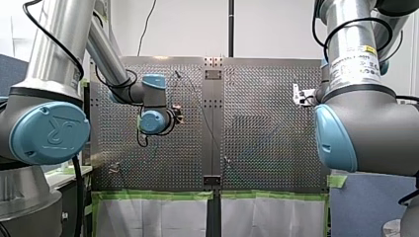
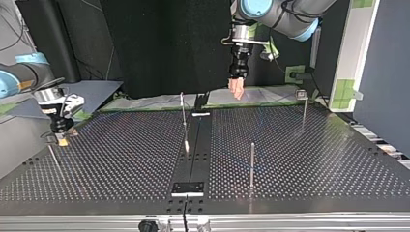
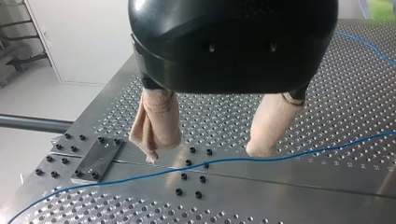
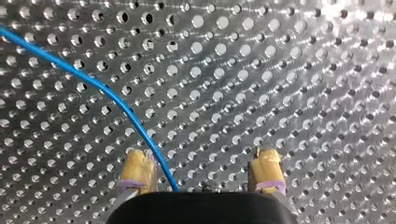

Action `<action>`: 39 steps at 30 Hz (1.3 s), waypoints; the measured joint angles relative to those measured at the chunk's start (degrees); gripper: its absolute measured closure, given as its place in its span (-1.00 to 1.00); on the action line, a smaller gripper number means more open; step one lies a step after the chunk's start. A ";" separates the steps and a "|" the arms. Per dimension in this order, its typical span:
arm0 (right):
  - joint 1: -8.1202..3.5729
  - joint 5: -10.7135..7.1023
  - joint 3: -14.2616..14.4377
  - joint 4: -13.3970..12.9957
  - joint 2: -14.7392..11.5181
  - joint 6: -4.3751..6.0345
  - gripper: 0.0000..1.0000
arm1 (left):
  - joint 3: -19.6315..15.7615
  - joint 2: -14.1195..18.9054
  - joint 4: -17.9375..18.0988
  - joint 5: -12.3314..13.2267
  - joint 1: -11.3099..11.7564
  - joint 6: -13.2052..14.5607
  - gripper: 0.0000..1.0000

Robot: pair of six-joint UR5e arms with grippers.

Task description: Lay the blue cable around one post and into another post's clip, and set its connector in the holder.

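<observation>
Blue cable [image 4: 109,97] partly under right pincer [image 4: 201,164]

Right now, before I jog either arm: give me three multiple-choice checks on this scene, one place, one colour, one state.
1. In the right wrist view, where does the blue cable run at my right pincer?
A) outside both fingers
B) between the fingers, close to one pad
C) around a post

2. What colour are my right pincer's pads?
A) black
B) green
C) yellow

3. My left pincer is:
A) open, holding nothing
B) shut on the cable
C) shut on a connector

Answers:
1 B: the cable passes just inside one pad.
2 C: both pads show yellow.
3 A: its beige fingers stand apart, and the cable lies on the table below them.
</observation>
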 joint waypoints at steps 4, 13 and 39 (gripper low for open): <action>0.33 0.19 0.00 1.09 -0.01 -1.58 -1.00 | 0.00 0.00 0.00 0.00 0.09 -0.03 -1.00; 0.84 2.38 0.01 4.71 -0.13 -5.10 -1.00 | 0.00 -0.01 0.00 0.00 0.39 -0.11 -1.00; 1.83 3.59 2.42 6.56 -3.61 -6.99 -1.00 | -0.01 0.00 0.00 0.07 1.07 -0.47 -1.00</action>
